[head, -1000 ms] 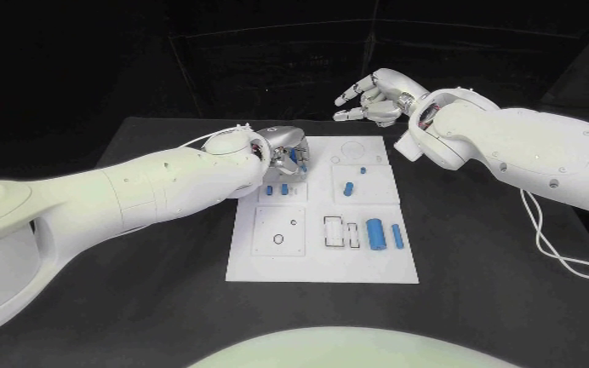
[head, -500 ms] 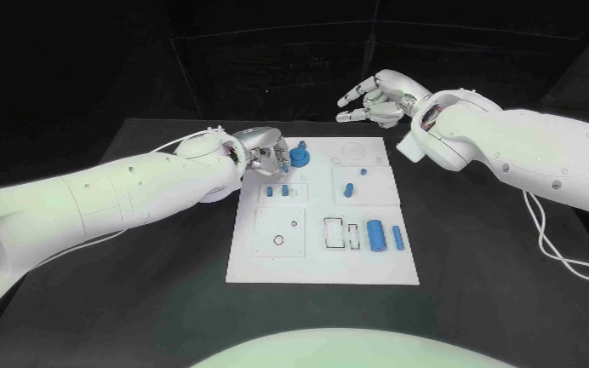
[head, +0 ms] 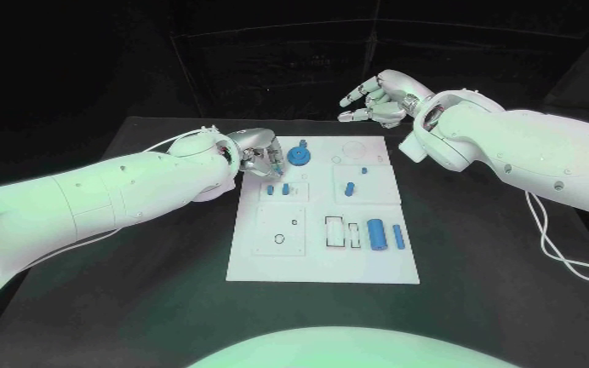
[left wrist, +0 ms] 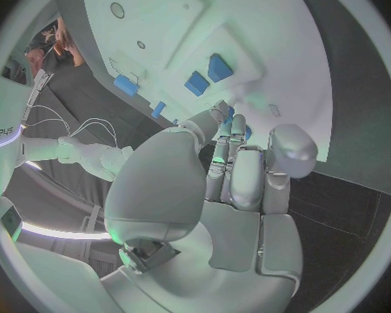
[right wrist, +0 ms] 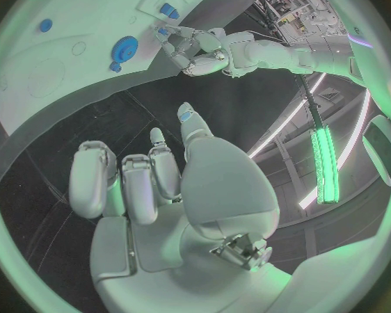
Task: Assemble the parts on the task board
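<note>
Partly, left hand (head: 260,156) fingers (left wrist: 233,129) hide parts (head: 280,189).

Head camera looks down — wrist cameras sit close; all share task board (head: 322,253).

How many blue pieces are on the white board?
8 that I can see. One round blue piece and a small one at the far-left corner, two small ones beside the left robot hand, two in the middle right, two long ones near the right edge. The hand may hide more.
</note>
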`<state>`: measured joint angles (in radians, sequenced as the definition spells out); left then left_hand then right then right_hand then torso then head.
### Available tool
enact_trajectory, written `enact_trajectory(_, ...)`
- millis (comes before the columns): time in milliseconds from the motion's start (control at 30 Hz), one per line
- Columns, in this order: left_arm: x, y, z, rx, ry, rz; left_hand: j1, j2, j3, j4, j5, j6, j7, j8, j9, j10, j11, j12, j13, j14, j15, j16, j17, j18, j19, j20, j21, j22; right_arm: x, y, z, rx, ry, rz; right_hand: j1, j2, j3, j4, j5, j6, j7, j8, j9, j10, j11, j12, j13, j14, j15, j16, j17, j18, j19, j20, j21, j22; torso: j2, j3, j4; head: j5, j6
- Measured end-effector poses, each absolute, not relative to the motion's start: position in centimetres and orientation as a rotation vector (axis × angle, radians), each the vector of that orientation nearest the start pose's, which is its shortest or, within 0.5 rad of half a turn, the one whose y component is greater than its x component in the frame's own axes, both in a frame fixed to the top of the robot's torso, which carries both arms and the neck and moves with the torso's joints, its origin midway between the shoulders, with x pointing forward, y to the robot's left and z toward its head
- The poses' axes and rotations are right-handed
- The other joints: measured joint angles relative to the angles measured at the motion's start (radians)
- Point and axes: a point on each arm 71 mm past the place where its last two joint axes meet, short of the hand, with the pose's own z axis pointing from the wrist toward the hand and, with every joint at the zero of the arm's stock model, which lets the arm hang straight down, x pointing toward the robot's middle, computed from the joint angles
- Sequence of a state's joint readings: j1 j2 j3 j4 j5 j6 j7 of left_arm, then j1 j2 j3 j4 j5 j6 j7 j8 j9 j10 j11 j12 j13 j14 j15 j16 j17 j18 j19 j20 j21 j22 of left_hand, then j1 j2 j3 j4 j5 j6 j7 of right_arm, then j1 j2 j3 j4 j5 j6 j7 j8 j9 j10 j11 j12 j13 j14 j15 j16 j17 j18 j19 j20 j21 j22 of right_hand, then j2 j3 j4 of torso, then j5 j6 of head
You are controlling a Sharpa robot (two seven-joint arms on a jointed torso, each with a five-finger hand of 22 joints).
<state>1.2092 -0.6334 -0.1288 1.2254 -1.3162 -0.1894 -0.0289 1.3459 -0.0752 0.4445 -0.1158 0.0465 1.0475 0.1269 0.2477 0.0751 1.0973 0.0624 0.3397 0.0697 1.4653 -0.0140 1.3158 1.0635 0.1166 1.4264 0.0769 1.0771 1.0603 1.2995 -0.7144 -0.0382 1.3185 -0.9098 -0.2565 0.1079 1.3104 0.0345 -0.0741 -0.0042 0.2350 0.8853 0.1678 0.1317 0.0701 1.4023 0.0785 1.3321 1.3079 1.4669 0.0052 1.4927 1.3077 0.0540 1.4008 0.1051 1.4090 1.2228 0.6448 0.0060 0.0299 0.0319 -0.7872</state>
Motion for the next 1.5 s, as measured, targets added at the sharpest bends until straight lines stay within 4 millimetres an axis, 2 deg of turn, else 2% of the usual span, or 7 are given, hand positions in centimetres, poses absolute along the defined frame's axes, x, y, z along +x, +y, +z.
enact_trajectory(467, 52.7, 17.1, -23.9, 0.143, 1.904, -0.641, 0.0, 0.0, 0.0, 0.0, 0.0, 0.007, 0.0, 0.0, 0.0, 0.0, 0.0, 0.0, 0.0, 0.0, 0.0, 0.0, -0.002, 0.0, 0.0, 0.0, 0.0, 0.001, 53.7, -19.0, -14.5, 0.217, 1.655, 1.008, 0.0, 0.0, 0.0, 0.0, 0.0, 0.0, 0.0, 0.0, 0.0, 0.0, 0.0, 0.0, 0.0, 0.0, 0.0, 0.0, 0.0, 0.0, 0.0, 0.0, 0.0, 0.0, 0.0, 0.0008, -0.0016, 0.002, 0.0)
enact_trajectory(1367, 53.1, 16.2, -24.3, 0.145, 1.939, -0.62, -0.004, -0.004, 0.0, 0.0, 0.0, 0.007, 0.0, -0.004, 0.0, 0.0, 0.0, -0.004, -0.001, 0.0, 0.0, 0.0, -0.006, 0.0, 0.0, 0.0, 0.004, 0.006, 53.8, -18.8, -14.6, 0.216, 1.656, 1.01, 0.0, 0.0, 0.0, 0.0, 0.0, 0.0, 0.0, 0.0, 0.0, 0.0, 0.0, 0.0, 0.0, 0.0, 0.0, 0.0, 0.0, 0.0, 0.0, 0.0, -0.004, 0.0, 0.0, 0.0001, -0.0006, 0.0, -0.001)
enact_trajectory(1500, 53.0, 16.2, -24.2, 0.146, 1.941, -0.621, -0.004, -0.004, 0.0, 0.0, 0.0, 0.015, -0.003, -0.004, 0.0, 0.012, -0.005, -0.004, -0.002, 0.004, -0.004, 0.0, -0.006, 0.0, 0.0, 0.0, 0.012, 0.013, 53.8, -18.8, -14.6, 0.216, 1.656, 1.01, 0.0, 0.0, 0.0, 0.0, 0.0, 0.0, 0.0, 0.0, 0.0, 0.0, 0.0, 0.0, 0.0, 0.0, 0.0, 0.0, 0.0, 0.0, 0.0, 0.0, -0.004, 0.0, 0.0, 0.0001, -0.0006, 0.0, -0.002)
